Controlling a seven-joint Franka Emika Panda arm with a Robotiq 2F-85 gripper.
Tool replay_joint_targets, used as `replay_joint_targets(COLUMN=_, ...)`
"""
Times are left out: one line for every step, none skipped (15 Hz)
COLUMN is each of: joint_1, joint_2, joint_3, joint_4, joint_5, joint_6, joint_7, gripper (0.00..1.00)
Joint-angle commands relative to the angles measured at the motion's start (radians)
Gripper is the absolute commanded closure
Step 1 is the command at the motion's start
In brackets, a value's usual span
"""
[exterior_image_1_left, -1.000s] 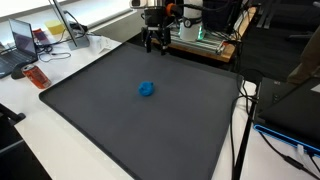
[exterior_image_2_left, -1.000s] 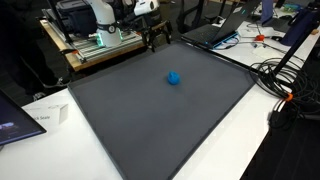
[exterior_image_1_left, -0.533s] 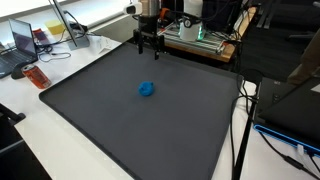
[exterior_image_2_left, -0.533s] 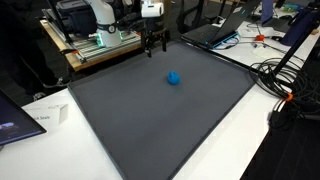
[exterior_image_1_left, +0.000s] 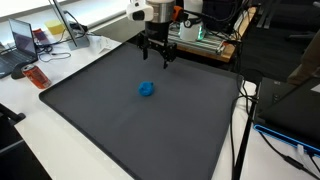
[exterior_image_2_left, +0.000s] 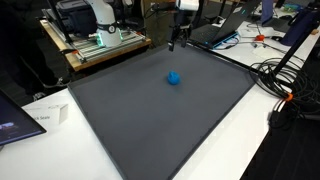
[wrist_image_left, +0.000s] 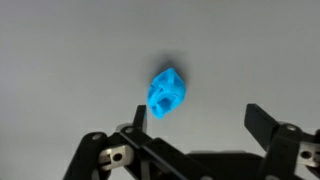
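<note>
blue crumpled lump (wrist_image_left: 167, 90) is lying alone on the dark mat (exterior_image_1_left: 110, 125); i am judging that a lowering finger (wrist_image_left: 140, 114) could be knocking it aside, because in the wrist view it is sitting off-centre between the fingers, while the gripper (wrist_image_left: 200, 118) is hanging near it, not touching, jaws spread wide

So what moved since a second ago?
The pincer moved forward from the far edge of the dark mat, wide open and gripping nothing. The blue lump stayed where it lay, untouched, and the mat did not shift.
</note>
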Motion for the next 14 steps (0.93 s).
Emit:
replay_joint_targets(joint_1=0.043, joint_2=0.100, joint_3=-0.034, joint_4=0.115, joint_5=-0.022, joint_6=-0.075, joint_7=0.046, gripper=0.00)
replay_joint_targets(joint_1=0.050, joint_2=0.122, joint_3=-0.043, joint_4=0.131, joint_5=-0.024, joint_6=-0.066, joint_7=0.050, gripper=0.00)
replay_joint_targets(joint_1=0.057, joint_2=0.141, joint_3=-0.050, joint_4=0.146, joint_5=-0.024, joint_6=-0.065, joint_7=0.053, gripper=0.00)
replay_joint_targets(joint_1=0.063, joint_2=0.160, joint_3=-0.058, joint_4=0.156, joint_5=-0.026, joint_6=-0.051, joint_7=0.055, gripper=0.00)
replay_joint_targets(joint_1=0.069, joint_2=0.183, joint_3=-0.066, joint_4=0.171, joint_5=-0.025, joint_6=-0.055, joint_7=0.058, gripper=0.00)
replay_joint_targets(joint_1=0.075, joint_2=0.203, joint_3=-0.074, joint_4=0.187, joint_5=-0.024, joint_6=-0.061, joint_7=0.060, gripper=0.00)
replay_joint_targets(joint_1=0.082, joint_2=0.223, joint_3=-0.082, joint_4=0.200, joint_5=-0.021, joint_6=-0.069, joint_7=0.065, gripper=0.00)
replay_joint_targets(joint_1=0.088, joint_2=0.241, joint_3=-0.090, joint_4=0.212, joint_5=-0.020, joint_6=-0.075, joint_7=0.067, gripper=0.00)
replay_joint_targets(joint_1=0.095, joint_2=0.261, joint_3=-0.099, joint_4=0.223, joint_5=-0.022, joint_6=-0.077, joint_7=0.070, gripper=0.00)
replay_joint_targets(joint_1=0.101, joint_2=0.278, joint_3=-0.107, joint_4=0.235, joint_5=-0.023, joint_6=-0.075, joint_7=0.073, gripper=0.00)
replay_joint_targets(joint_1=0.108, joint_2=0.298, joint_3=-0.117, joint_4=0.248, joint_5=-0.027, joint_6=-0.075, joint_7=0.077, gripper=0.00)
replay_joint_targets(joint_1=0.114, joint_2=0.315, joint_3=-0.124, joint_4=0.261, joint_5=-0.027, joint_6=-0.073, joint_7=0.077, gripper=0.01)
replay_joint_targets(joint_1=0.120, joint_2=0.331, joint_3=-0.132, joint_4=0.273, joint_5=-0.027, joint_6=-0.072, joint_7=0.077, gripper=0.07)
replay_joint_targets(joint_1=0.124, joint_2=0.347, joint_3=-0.138, joint_4=0.288, joint_5=-0.024, joint_6=-0.077, joint_7=0.076, gripper=0.11)
